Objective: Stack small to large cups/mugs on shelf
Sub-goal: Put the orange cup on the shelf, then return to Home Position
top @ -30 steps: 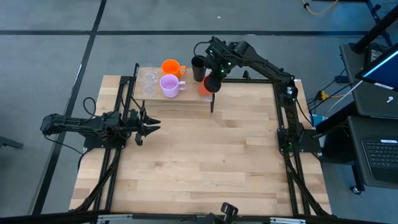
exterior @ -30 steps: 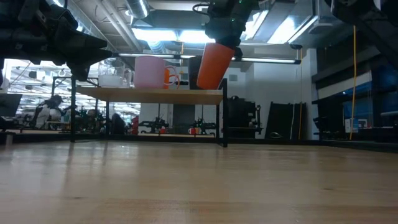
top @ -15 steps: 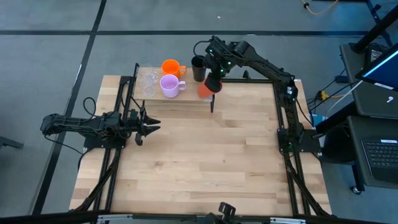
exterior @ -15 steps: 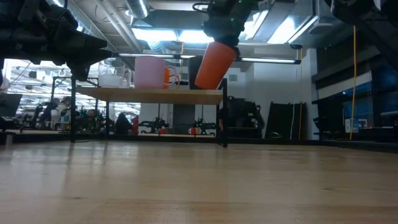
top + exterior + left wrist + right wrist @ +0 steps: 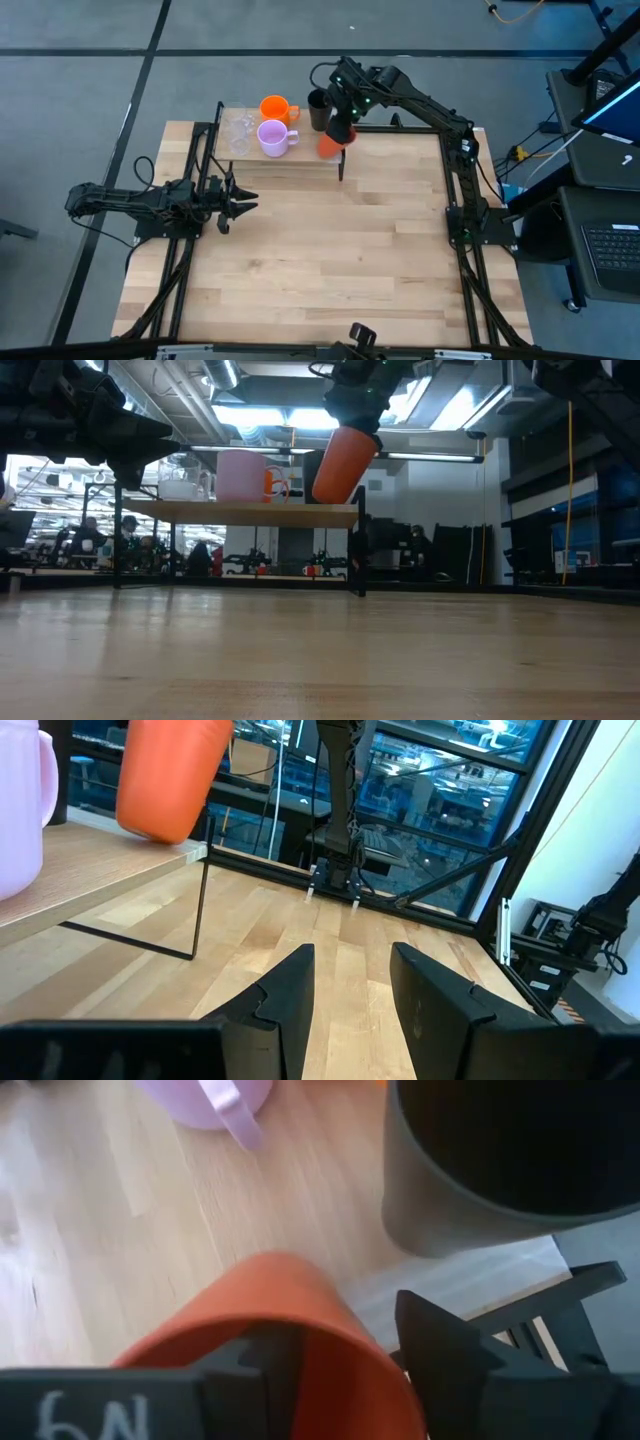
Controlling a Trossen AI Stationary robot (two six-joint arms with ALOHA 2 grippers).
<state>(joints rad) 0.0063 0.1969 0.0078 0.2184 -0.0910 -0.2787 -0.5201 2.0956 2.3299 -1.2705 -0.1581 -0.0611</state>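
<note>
Pale plank tabletop (image 5: 320, 250) over grey floor; beyond, a lit workshop with dark frames, glass and distant people.

Raised at the far edge: the light-wood shelf (image 5: 300, 155) on thin black legs, carrying two clear glasses (image 5: 238, 132), a lilac mug (image 5: 272, 138), an orange mug (image 5: 274, 107) and a black tumbler (image 5: 319, 110).

Right gripper (image 5: 340, 132) opening around the rim of the red-orange cup (image 5: 340, 462), tilted, above the shelf's right end.

Left gripper (image 5: 350, 985) spread, about shelf-high over the table's left side.
</note>
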